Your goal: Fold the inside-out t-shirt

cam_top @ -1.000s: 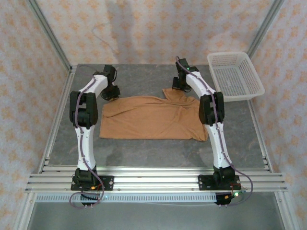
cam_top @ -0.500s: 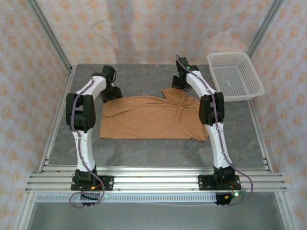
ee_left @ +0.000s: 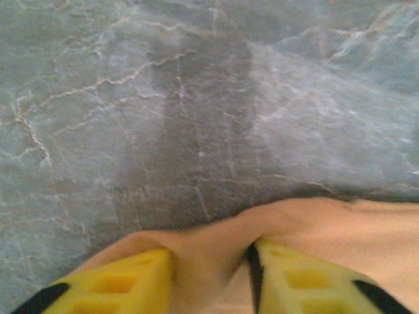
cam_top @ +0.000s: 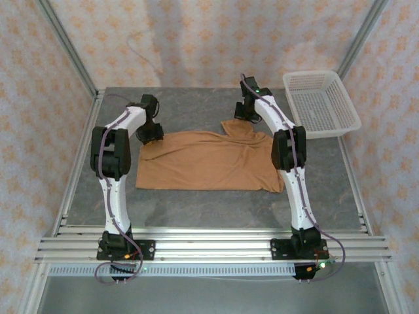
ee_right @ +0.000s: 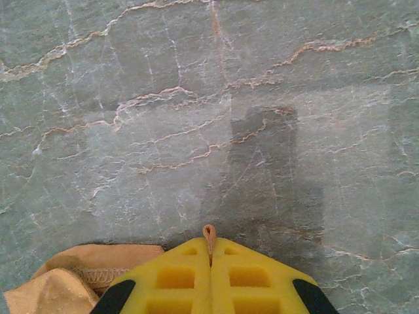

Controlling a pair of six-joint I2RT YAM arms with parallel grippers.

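The left claw (ee_left: 211, 254) is closing on one far corner and the right claw (ee_right: 209, 243) is pinching the other far corner of the t-shirt (cam_top: 209, 160), which is stretching left-to-right, lying nearward of both.

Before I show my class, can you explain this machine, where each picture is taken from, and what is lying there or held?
Two robot arms are bolted at the near edge of a table. The wide picture looks down from above and behind them; each close-up comes from a wrist camera, yellow fingers in view. An orange-tan t-shirt lies spread out, a white basket at the far right corner. The left gripper is closing on a ridge of the shirt's edge; the right gripper is shut on a sliver of it.
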